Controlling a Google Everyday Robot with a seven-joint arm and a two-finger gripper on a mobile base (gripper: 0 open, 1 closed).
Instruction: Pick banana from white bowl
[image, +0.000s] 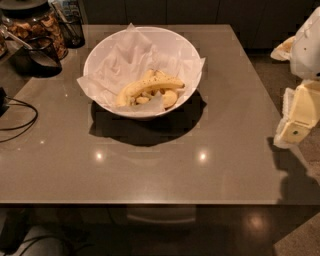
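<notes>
The white bowl (186, 49), lined with crumpled white paper, stands on the grey table toward the back centre. The long yellow speckled banana (150, 86) lies across the bowl's front part, its browner end pointing right. Shorter, paler banana pieces (169, 98) lie under and beside it. My gripper (296, 122), white and cream, hangs at the right edge of the view, off the table's right side and well apart from the bowl, holding nothing that I can see.
A glass jar of brown snacks (44, 24) and a dark cup (36, 54) stand at the back left corner. A black cable (20, 117) lies at the left edge. The table's front edge (150, 202) runs across the lower view.
</notes>
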